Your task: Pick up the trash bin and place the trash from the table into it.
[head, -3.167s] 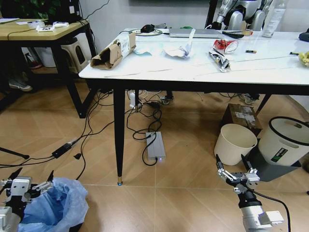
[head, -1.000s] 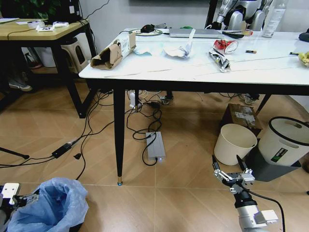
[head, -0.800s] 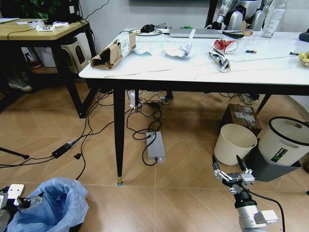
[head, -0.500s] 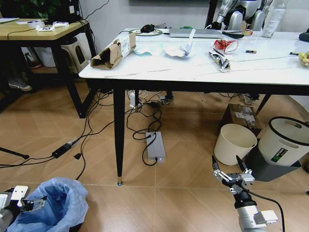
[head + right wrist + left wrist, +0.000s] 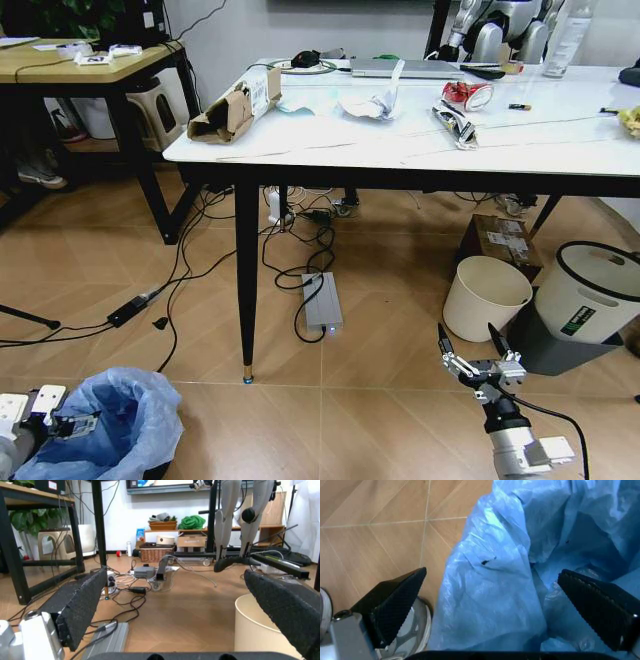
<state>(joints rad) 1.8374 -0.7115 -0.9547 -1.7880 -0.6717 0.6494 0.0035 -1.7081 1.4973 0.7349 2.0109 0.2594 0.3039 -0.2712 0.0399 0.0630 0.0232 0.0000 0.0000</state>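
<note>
Head view: the trash bin, its crinkly light-blue bag spilling over the rim, stands on the tiled floor at the robot's lower left, forward of the table's near black leg.
Left gripper: low at the bin's left edge, jaws released and spread; the left wrist view shows one finger outside the bag over the floor tiles and the other inside, with the bag-covered rim between them and neither pad pressed to it.
Right gripper: held above the floor on the robot's right, jaws released and grasping nothing, near the cream round bucket.
Table: white marble-look top on black legs, ahead of the robot.
Trash on the table: torn brown cardboard at the near left corner, crumpled white paper toward the middle, a crushed red can and a silver wrapper further right.
Other items: a white bin with a black rim beside the bucket; cables and a grey power box under the table.
</note>
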